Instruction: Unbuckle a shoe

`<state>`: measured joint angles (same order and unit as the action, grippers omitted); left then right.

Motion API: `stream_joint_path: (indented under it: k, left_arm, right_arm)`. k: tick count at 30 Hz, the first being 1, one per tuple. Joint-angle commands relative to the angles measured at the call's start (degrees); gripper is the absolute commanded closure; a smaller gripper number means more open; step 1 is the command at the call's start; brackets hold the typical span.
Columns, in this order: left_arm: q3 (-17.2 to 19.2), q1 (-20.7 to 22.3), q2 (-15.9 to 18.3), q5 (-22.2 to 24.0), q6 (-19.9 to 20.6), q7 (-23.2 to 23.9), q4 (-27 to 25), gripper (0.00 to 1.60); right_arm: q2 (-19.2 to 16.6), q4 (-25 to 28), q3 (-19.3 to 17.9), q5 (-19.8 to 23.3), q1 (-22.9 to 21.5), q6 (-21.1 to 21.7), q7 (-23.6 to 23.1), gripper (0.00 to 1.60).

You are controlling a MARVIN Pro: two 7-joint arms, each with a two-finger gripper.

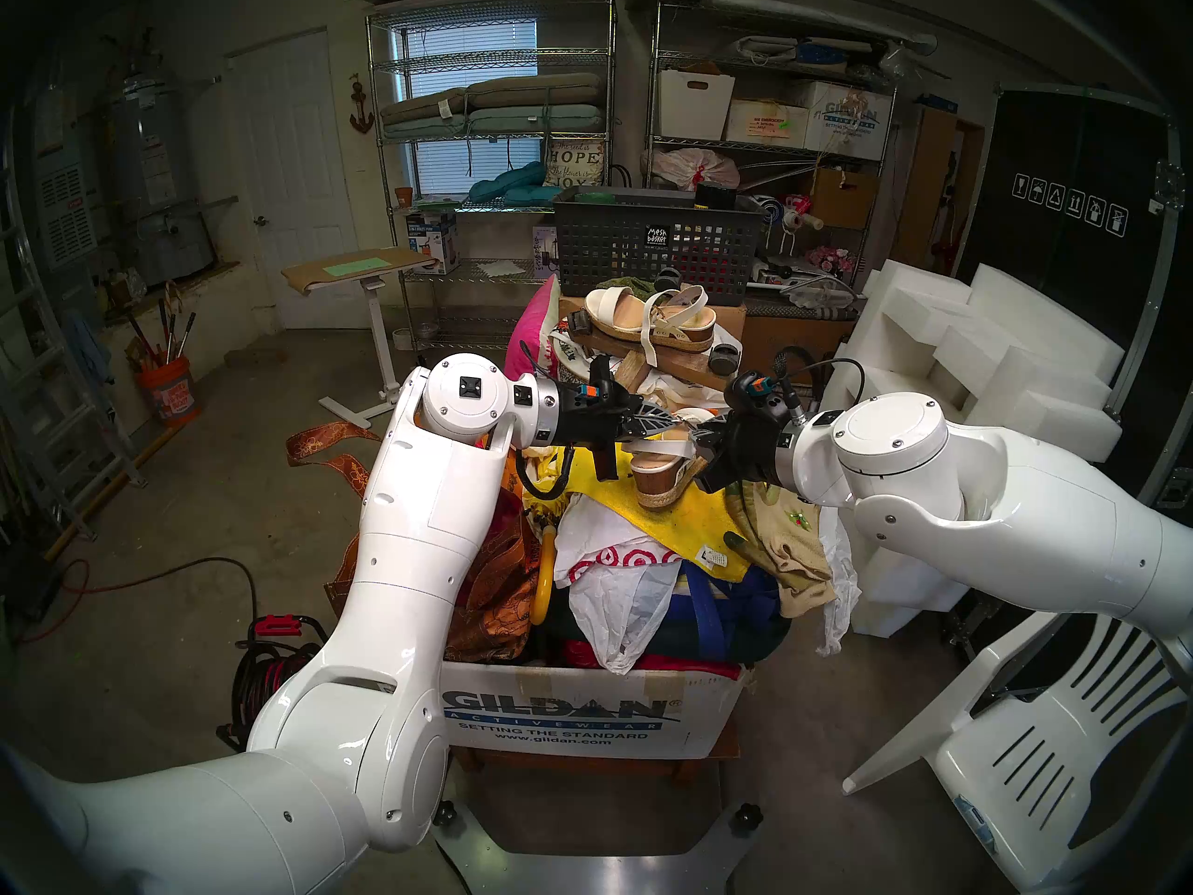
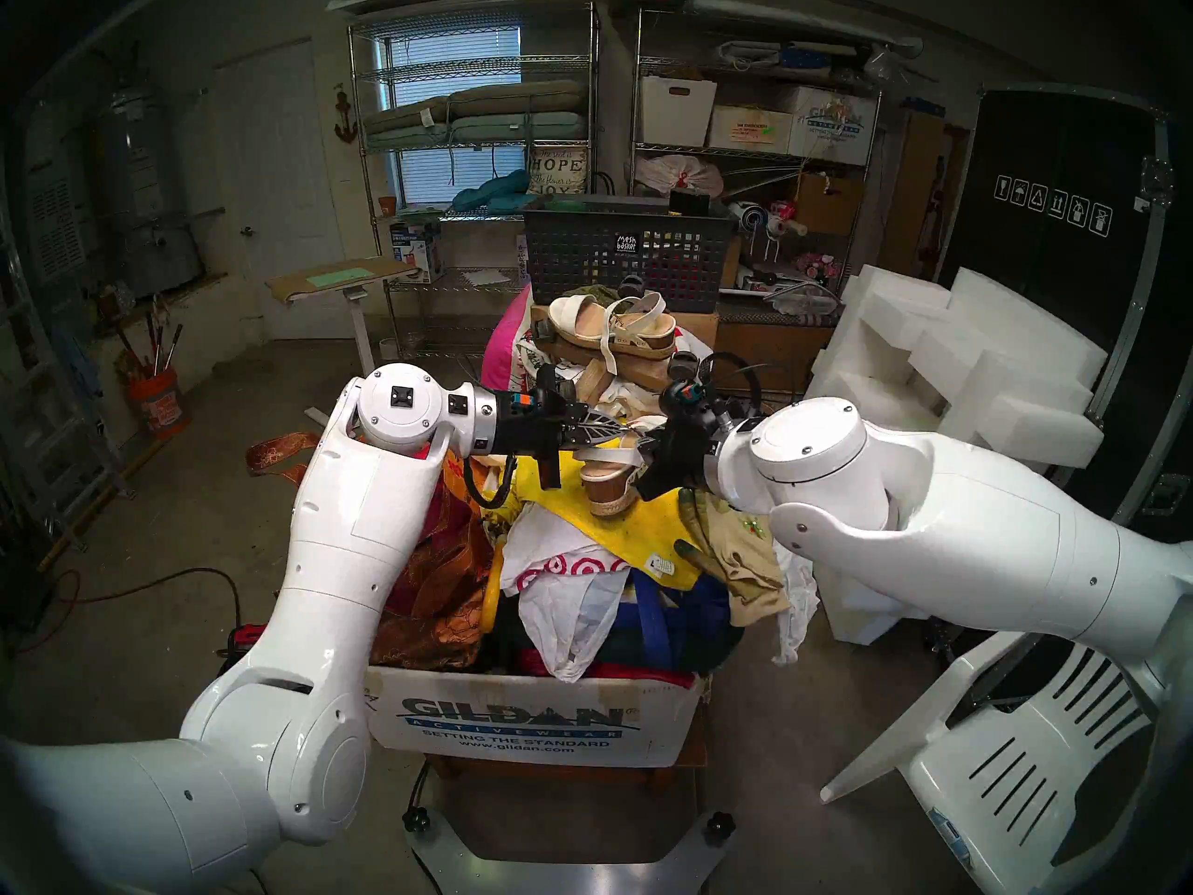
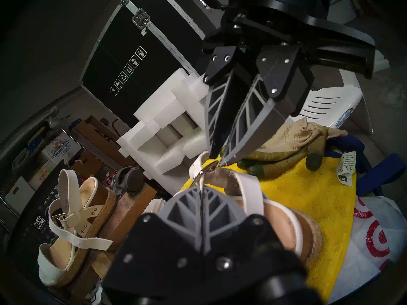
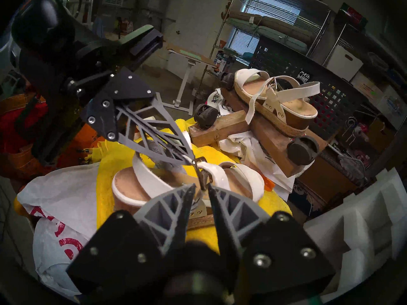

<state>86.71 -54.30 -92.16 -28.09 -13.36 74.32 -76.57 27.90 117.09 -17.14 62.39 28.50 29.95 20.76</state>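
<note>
Garage clutter before me, two sandals, near shoe on yellow cloth, left gripper pinched on its strap, right gripper closed on its buckle.

The wedge sandal sits upright on a yellow towel atop a heaped box, just right of centre in the head view. It has white straps, a tan footbed, a brown cork-look heel and woven jute trim round the sole. In the right wrist view its heel points toward 9 o'clock and its toe toward 3 o'clock. The small metal ankle buckle stands raised above the footbed, with the white ankle strap running through it toward 4 o'clock.
</note>
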Motion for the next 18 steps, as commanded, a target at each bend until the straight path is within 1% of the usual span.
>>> stream_joint_path:
  k: [1, 10, 18]
  left_arm:
    - [0.48, 1.02, -0.19, 1.15, 0.65, 1.11, -1.72, 1.6]
    - [0.87, 0.6, -0.73, 1.05, 0.59, 1.83, -2.22, 1.6]
    - [0.69, 0.61, -1.02, 0.79, 0.56, 2.06, -2.18, 1.6]
  right_arm:
    - [0.84, -0.61, -0.56, -0.07, -0.6, -0.75, -0.58, 0.82]
    - [1.97, -1.77, -0.47, -0.73, -0.8, -0.43, -1.33, 0.79]
    - [2.63, -2.09, -0.6, -1.11, -0.79, -0.25, -1.44, 0.8]
